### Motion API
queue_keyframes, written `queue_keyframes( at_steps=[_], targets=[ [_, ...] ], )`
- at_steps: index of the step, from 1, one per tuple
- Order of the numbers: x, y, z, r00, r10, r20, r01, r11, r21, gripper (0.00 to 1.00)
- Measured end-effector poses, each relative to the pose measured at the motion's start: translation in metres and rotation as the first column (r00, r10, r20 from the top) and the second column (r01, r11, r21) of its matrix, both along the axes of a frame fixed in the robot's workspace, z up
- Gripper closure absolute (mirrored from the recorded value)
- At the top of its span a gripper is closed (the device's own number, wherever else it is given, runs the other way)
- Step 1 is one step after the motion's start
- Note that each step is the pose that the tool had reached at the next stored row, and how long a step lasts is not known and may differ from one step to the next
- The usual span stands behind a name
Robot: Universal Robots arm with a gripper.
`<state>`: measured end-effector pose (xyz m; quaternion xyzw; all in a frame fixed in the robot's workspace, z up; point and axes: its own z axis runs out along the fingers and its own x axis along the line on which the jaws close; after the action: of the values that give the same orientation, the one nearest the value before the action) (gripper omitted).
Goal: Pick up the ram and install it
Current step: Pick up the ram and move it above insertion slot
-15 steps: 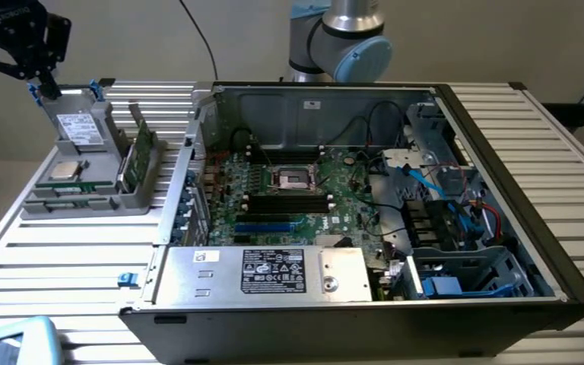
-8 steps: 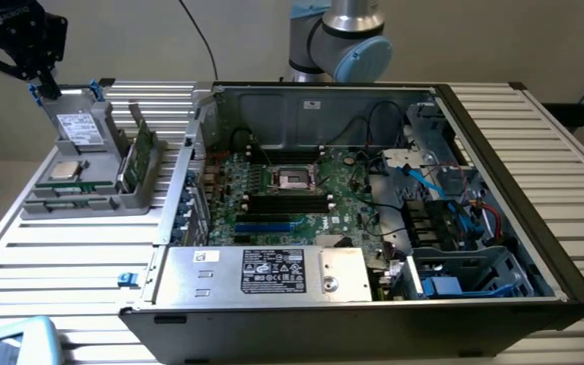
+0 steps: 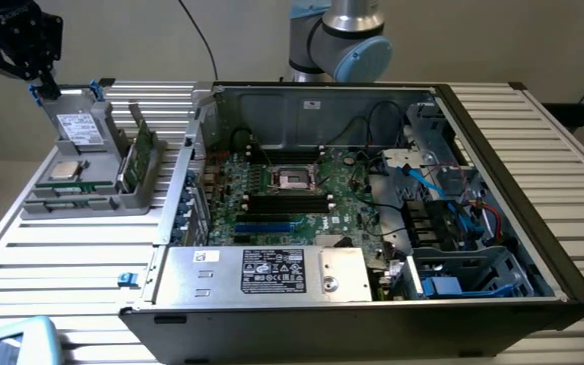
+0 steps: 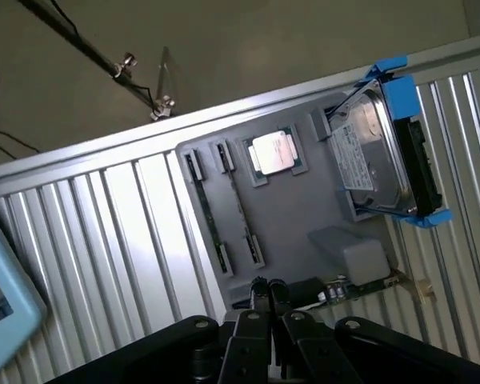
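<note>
The arm (image 3: 334,30) rises at the twelve o'clock edge of the exterior view as a silver-grey column. It carries a grey joint (image 3: 358,57) whose round pale-blue cap faces toward five o'clock. Well apart from it, at ten o'clock in the same view, the black gripper (image 3: 46,85) hangs below a bulky dark wrist body (image 3: 13,34), its slim fingers pointing down toward six o'clock. Seen from the wrist camera, the gripper (image 4: 269,290) appears as black angular linkages spreading out behind two narrow fingers (image 4: 260,292). These stand side by side, drawn together with barely a gap, their tips dark and rounded.
</note>
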<state>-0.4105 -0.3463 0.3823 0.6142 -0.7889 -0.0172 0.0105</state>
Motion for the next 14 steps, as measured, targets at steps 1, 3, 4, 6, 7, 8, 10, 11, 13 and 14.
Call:
queue_keyframes(
  at_steps=[1,3,4,6,7,8,10,11,13,14],
  targets=[
    [0.0000,0.0000,0.0000,0.9999,0.017,0.0000,-0.017,0.9999,0.0000,0.85],
    [0.0000,0.0000,0.0000,0.9986,0.053,0.0001,-0.053,0.9986,-0.0003,0.85],
    [0.0000,0.0000,0.0000,0.9974,0.072,0.0006,-0.072,0.9974,-0.0009,0.85],
    [-0.0001,0.0000,0.0000,0.9953,0.097,0.0024,-0.097,0.9953,-0.0020,0.85],
    [-0.0001,0.0000,0.0000,0.9953,0.097,0.0024,-0.097,0.9953,-0.0020,0.85],
    [-0.0001,0.0000,0.0000,0.9953,0.097,0.0025,-0.097,0.9953,-0.0021,0.85],
    [-0.0001,0.0000,0.0001,0.9953,0.097,0.0025,-0.097,0.9953,-0.0021,0.85],
    [-0.0001,0.0000,0.0000,0.9953,0.097,0.0025,-0.097,0.9953,-0.0020,0.85],
    [-0.0001,0.0000,0.0000,0.9953,0.097,0.0025,-0.097,0.9953,-0.0021,0.84],
    [-0.0001,0.0000,0.0000,0.9953,0.097,0.0025,-0.097,0.9953,-0.0021,0.78]
  ],
)
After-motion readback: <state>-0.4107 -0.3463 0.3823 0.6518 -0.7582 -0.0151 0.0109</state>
